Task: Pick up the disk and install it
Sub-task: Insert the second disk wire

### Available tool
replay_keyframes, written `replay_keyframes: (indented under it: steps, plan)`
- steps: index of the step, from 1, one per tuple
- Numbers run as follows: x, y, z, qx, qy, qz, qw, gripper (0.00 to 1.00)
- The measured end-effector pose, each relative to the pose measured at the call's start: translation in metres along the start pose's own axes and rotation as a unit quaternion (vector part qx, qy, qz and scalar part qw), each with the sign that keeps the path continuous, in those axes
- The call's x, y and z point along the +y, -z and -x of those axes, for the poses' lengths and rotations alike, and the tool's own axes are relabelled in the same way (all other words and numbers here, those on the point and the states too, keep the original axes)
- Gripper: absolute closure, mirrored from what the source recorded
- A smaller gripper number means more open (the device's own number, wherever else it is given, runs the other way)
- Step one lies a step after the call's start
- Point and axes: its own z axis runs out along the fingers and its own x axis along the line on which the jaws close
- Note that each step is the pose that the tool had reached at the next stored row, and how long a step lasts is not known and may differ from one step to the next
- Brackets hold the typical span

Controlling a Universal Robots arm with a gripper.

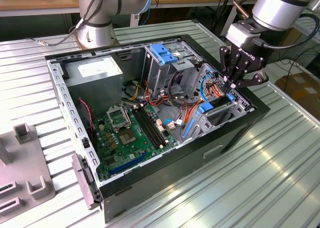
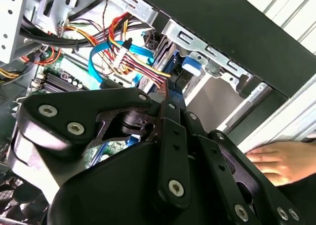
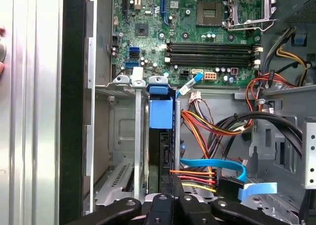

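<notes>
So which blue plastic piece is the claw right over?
The lower blue bracket on the bay beside the claw, not the blue handle atop the cage.

disk (image 3: pixel 160 136) mostly hidden inside its slot, claw (image 1: pixel 233 86) fingertips hidden among cables, hand (image 2: pixel 277 159) cut off at edge

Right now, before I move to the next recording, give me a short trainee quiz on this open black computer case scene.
1. True or false: the black gripper hangs above the green motherboard.
2. The blue plastic bracket of the upright disk sits in: A) the metal drive cage; B) the grey power-supply box; C) a loose tray.
3. In the second wrist view, what rests on the slatted metal table beside the case?
Key: 1 false, it hangs at the metal drive cage; 2 A; 3 a person's hand.
</notes>
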Motion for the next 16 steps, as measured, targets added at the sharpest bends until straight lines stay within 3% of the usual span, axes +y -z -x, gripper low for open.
replay_keyframes:
  steps: [4, 10, 13, 16]
  plan:
    - [0.0000, 0.0093, 0.0029, 0.0000, 0.000, 0.0004, 1.00000, 0.90]
    - [0.0079, 0.0234, 0.0034, -0.0023, 0.000, 0.0012, 1.00000, 0.90]
    - [0.0087, 0.0338, 0.0114, -0.0022, 0.002, 0.0012, 1.00000, 0.90]
    - [0.0093, 0.0394, 0.0238, 0.0033, 0.005, 0.0013, 0.99998, 0.90]
